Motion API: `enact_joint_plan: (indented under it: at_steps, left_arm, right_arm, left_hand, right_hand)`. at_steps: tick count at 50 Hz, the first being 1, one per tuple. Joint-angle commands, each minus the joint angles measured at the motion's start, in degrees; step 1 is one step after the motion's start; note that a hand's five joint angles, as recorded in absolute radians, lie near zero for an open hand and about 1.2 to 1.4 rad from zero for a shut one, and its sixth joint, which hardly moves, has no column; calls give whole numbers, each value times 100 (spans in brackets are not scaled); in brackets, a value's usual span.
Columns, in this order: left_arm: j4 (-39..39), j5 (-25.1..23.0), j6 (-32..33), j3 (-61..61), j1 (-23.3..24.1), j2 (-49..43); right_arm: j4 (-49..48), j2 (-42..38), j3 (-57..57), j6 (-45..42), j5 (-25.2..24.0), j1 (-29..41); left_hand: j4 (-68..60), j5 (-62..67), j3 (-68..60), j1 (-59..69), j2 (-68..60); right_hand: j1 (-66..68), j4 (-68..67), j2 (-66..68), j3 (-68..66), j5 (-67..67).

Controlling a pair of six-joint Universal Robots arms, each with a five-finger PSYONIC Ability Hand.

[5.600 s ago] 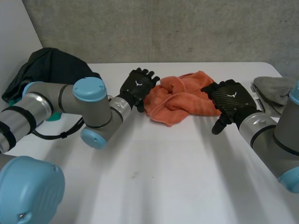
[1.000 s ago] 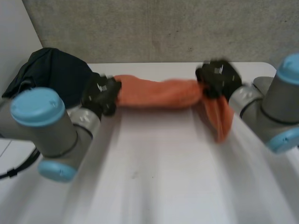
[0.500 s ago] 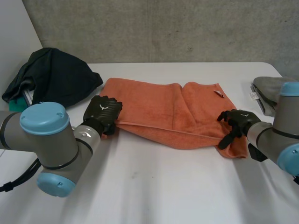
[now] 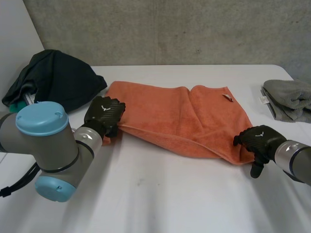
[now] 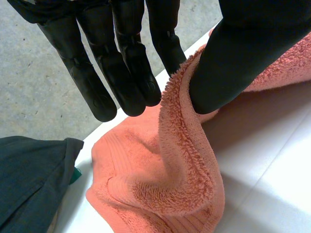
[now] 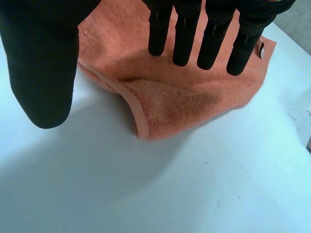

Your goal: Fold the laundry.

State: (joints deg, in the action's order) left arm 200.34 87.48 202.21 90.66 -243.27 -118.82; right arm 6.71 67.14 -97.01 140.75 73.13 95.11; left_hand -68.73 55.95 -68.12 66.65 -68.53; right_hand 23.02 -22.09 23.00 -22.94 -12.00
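Presently: white table [image 4: 170, 194]. Orange terry towel [image 4: 180, 111], spread across its middle. Dark crumpled garment [image 4: 58, 77], far left corner. Folded grey cloth [image 4: 286, 97], right edge. Left hand [image 4: 104, 114], pinching the towel's near left corner between thumb and fingers. Right hand [image 4: 257, 141], fingers straight, empty, beside the towel's near right corner.

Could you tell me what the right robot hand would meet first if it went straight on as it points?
Most likely the orange towel, whose near corner lies just ahead of the open right robot hand; the depth is uncertain.
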Motion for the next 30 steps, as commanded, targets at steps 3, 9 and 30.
enact_joint_plan:
  at_steps: [3,9,30]
  left_arm:
    - [-12,-12,-6,4,-10,-36]
    - [-21,-20,-6,31,-10,-45]
    - [-1409,-205,-147,-171,-265,2660]
  right_arm:
    - [-943,-429,7,137,-1,-36]
    - [-1251,-746,218,286,17,-62]
    - [1181,1741,2106,454,-475,-668]
  left_hand:
    - [-1127,1405,-1188,1335,-1147]
    - [-1127,1405,-1188,1335,-1147]
    - [-1127,1405,-1188,1335,-1147]
  right_hand:
    - [430,-523,432,-438,-532]
    - [2125,-2218,2127,-2133,-2227]
    - [5698,-5791,5700,-5706,-5800]
